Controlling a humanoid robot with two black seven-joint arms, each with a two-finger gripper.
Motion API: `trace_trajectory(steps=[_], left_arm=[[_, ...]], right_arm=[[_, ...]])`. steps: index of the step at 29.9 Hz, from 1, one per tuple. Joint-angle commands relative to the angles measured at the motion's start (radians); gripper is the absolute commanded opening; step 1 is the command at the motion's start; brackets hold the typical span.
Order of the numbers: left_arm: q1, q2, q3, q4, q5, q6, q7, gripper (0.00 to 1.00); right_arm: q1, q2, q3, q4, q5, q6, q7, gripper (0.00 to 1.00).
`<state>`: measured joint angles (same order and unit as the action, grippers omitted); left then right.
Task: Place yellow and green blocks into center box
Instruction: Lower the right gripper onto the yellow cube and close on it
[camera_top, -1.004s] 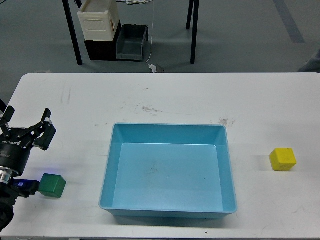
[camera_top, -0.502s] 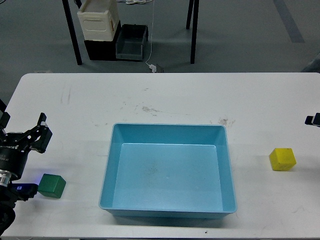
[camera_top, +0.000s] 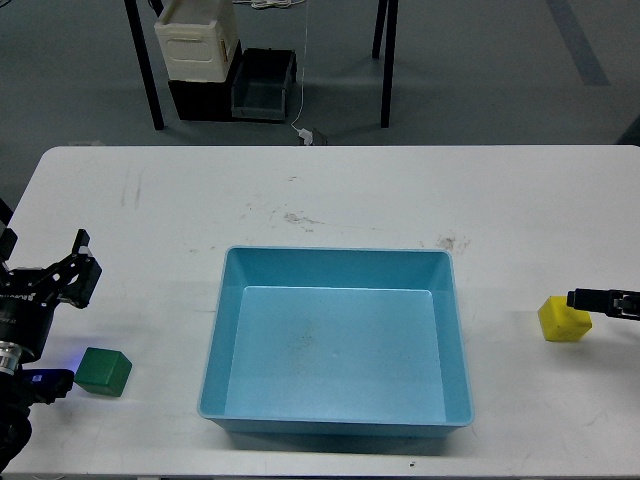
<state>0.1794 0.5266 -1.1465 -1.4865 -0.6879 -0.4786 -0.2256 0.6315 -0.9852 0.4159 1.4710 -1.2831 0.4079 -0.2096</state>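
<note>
The green block (camera_top: 104, 371) lies on the white table (camera_top: 330, 195) near the front left. My left gripper (camera_top: 45, 252) is open, its fingers (camera_top: 84, 272) spread, just behind and left of the green block and apart from it. The yellow block (camera_top: 560, 320) lies at the right. My right gripper (camera_top: 598, 300) reaches in from the right edge as a thin dark bar at the yellow block's upper right side; its fingers cannot be told apart. The empty blue box (camera_top: 335, 253) stands in the table's middle.
Beyond the table's far edge, on the floor, stand a cream container (camera_top: 197, 42), dark crates (camera_top: 262, 85) and black table legs (camera_top: 147, 75). The table shows faint scuff marks (camera_top: 300, 217).
My right gripper has come in from the right edge and moved left and down to the yellow block. My left gripper has drifted slightly left and down. Neither block has moved.
</note>
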Motion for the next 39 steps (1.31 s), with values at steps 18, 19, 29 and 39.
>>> trace_trajectory(steps=[18,19,29,39], left_arm=[[0.0,-0.016,-0.016,0.011,-0.001,0.002,0.0,1.0],[0.0,-0.014,-0.016,0.011,-0.001,0.002,0.0,1.0],[0.003,-0.016,-0.016,0.012,-0.001,0.0,0.0,1.0],[0.005,-0.016,-0.016,0.012,-0.001,0.0,0.0,1.0]], right_arm=[[0.02,0.131,-0.005,-0.038,-0.007,0.003,-0.137,0.99],[0.02,0.134,-0.005,-0.038,-0.005,0.003,-0.148,0.99],[0.01,0.143,-0.005,-0.037,-0.007,0.003,-0.154,0.92],[0.007,0.143,-0.006,-0.037,-0.01,0.003,-0.155,0.68]])
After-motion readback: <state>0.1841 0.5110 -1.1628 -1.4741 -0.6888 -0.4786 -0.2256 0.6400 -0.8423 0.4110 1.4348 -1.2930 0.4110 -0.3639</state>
